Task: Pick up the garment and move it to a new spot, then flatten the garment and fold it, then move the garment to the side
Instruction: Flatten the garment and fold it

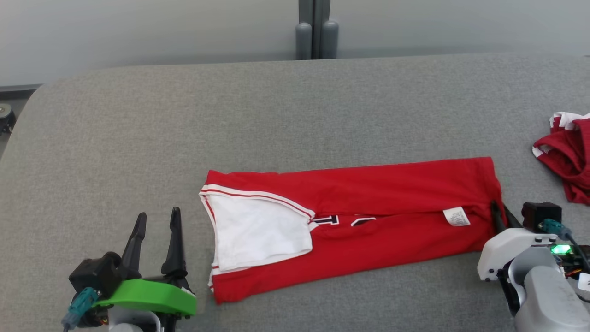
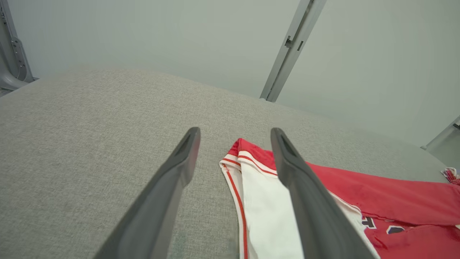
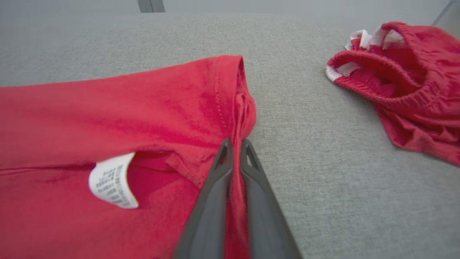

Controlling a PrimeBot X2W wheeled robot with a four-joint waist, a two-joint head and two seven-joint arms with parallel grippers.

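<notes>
Far left: left gripper (image 1: 158, 213), fingers spread wide, over the grey padded surface (image 1: 276, 115), just beside the white-trimmed end of the red garment (image 1: 368, 193), not touching it.

Centre: red garment folded into a long band, lying flat across the surface. White panel and dark lettering on top, care label (image 1: 456, 216) near the right end.

Right end: right gripper (image 1: 500, 213) pinched tight on a fold of the red hem.

Far right: crumpled red-and-white cloth (image 1: 569, 157), well apart.
</notes>
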